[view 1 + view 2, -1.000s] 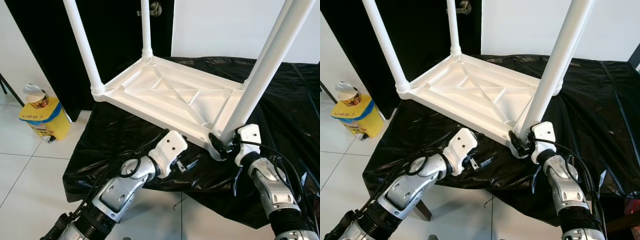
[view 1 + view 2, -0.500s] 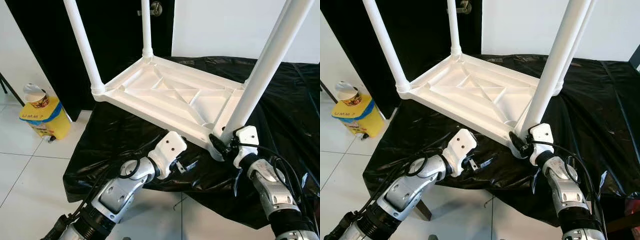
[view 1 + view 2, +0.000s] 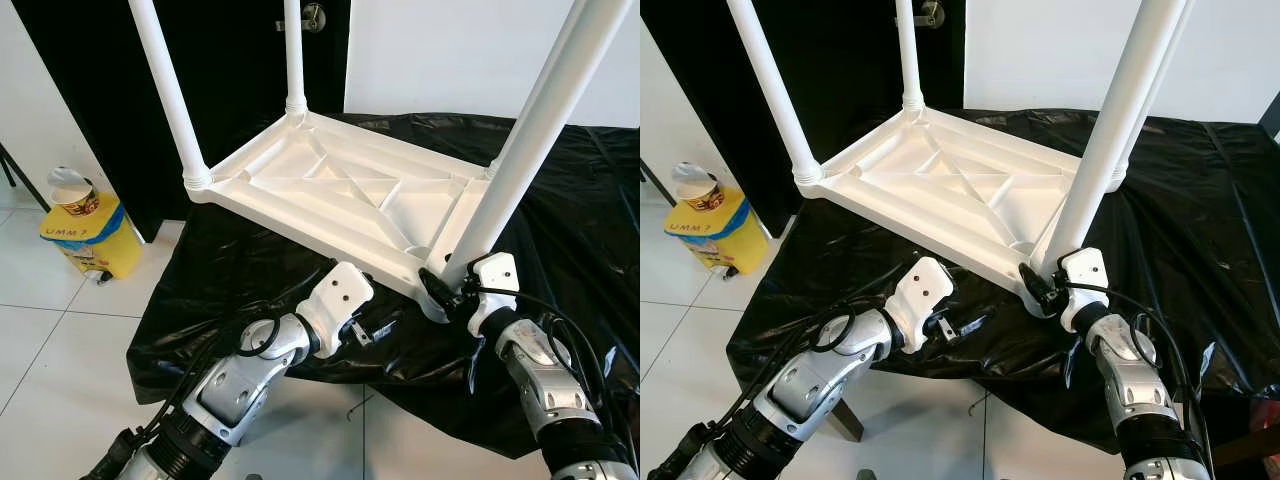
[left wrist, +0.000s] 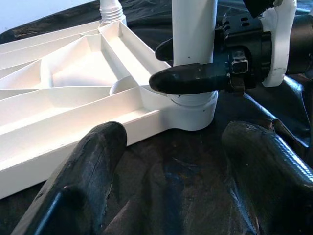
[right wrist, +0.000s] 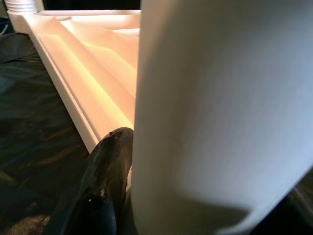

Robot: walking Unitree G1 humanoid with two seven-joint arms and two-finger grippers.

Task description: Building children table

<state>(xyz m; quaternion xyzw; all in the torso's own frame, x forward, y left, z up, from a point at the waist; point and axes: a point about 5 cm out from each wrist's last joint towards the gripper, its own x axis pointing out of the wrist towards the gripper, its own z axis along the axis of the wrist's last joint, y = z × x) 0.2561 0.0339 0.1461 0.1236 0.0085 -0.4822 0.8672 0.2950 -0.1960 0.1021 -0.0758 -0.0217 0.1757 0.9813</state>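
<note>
A: Count? 
B: One upturned white table (image 3: pixel 340 195) on the desk (image 3: pixel 230 270), four legs. Yellow bin (image 3: pixel 92 238) reads "UMM".
A: Jaws?
B: Right gripper (image 3: pixel 1045 290) clamped on nearest leg (image 3: pixel 520 150); left gripper (image 3: pixel 362 330) spread, empty, just beside.

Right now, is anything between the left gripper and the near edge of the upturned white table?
Nothing visible. The left gripper hovers open over the black sheet, with bare sheet up to the table edge. Beside it, the right gripper is shut on the near table leg at its base.
</note>
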